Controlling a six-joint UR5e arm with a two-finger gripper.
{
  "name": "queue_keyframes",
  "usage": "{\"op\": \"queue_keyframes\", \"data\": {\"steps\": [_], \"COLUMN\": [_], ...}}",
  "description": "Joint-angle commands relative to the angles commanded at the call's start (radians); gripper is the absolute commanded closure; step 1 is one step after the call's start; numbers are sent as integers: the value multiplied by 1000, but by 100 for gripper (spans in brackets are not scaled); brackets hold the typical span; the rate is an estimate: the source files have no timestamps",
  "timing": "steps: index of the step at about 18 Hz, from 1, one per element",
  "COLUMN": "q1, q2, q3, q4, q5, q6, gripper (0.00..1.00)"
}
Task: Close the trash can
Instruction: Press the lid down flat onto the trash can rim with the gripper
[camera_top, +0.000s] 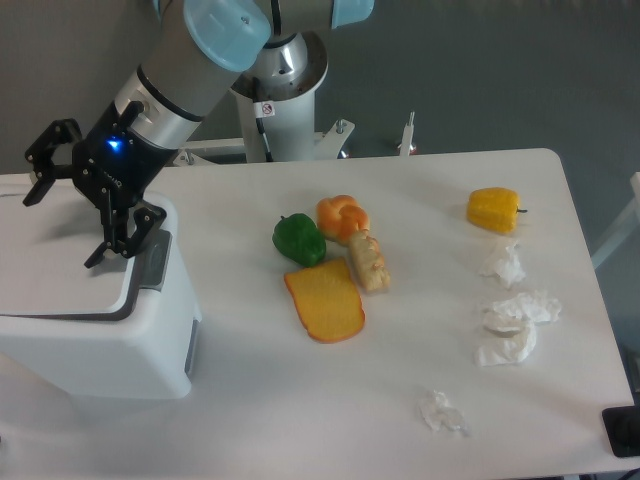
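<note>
The trash can (95, 335) is a large white boxy bin at the left edge of the table, its flat lid (50, 255) lying down on top and a grey latch tab (155, 262) on its right side. My gripper (65, 220) hangs open just above the lid's far right part, one finger (42, 165) up at the left and the other (115, 245) low next to the grey tab. Nothing is between the fingers.
Mid-table lie a green pepper (298, 240), an orange bun (342, 217), a bread piece (367, 262) and an orange slice (324, 301). A yellow pepper (494, 209) and several crumpled white papers (516, 320) sit at the right. The arm's base (283, 95) stands behind.
</note>
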Motion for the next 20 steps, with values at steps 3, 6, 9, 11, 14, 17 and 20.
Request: {"op": "queue_keyframes", "data": {"steps": [3, 6, 9, 11, 14, 17, 20], "q1": [0, 0, 0, 0, 0, 2, 2], "q2": [0, 2, 5, 5, 8, 8, 11], "q3": [0, -2, -9, -11, -14, -15, -17], "q4": [0, 0, 0, 0, 0, 0, -2], "q5": [0, 2, 3, 5, 40, 40, 41], "q6": [-2, -2, -2, 0, 3, 5, 5], "gripper": [0, 0, 0, 0, 0, 0, 0]}}
